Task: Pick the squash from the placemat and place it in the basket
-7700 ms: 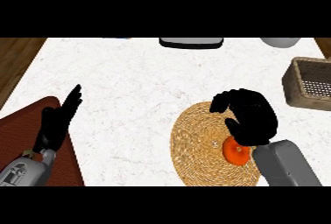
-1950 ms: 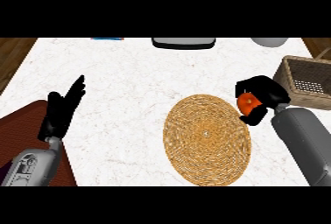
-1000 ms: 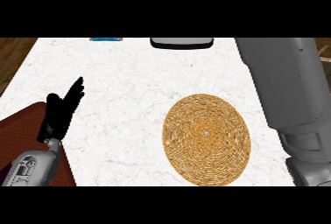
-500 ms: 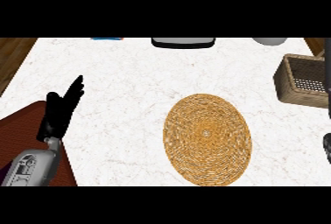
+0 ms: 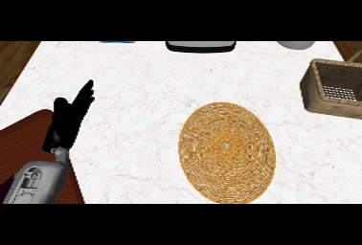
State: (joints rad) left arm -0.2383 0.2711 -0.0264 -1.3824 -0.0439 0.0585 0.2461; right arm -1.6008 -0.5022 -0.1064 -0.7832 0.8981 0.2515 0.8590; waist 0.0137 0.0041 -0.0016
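- Round woven straw placemat (image 5: pixel 226 153) lies flat on the white marble table (image 5: pixel 141 86), nothing on it.
- Square brown wicker basket (image 5: pixel 332 88) sits up and to the right of the placemat, at the table's right edge, well apart from it. Partly cut off by the frame.
- Squash: not visible anywhere on the table or placemat. The basket's interior is dark and only partly shown, so I can't tell whether it's inside. Judging by the bare placemat, it's probably in there, but that's unconfirmed.
- Left hand (image 5: pixel 68 122), black, on a grey forearm: well left of the placemat, fingers straight and pointing up, holding nothing. Resting.
- Right hand: out of view, so its fingers' state is unknown.
- Other items at the table's far edge, beyond the placemat: dark tray-like object (image 5: pixel 201 46), pale round object (image 5: pixel 297 44), blue sliver (image 5: pixel 117 42). All cropped, can't identify them.
- Risks from here:
  - Calling the task done without sighting the squash. Cause: basket interior shadowed and cropped.
  - If the squash sits on the basket's rim or against a wall, it could roll out over the table's right edge, since the basket is right at that edge.
  - The right arm coming back into view could clip the basket and shove it off the edge, for the same reason.
  - The left hand is too far from the basket to help.
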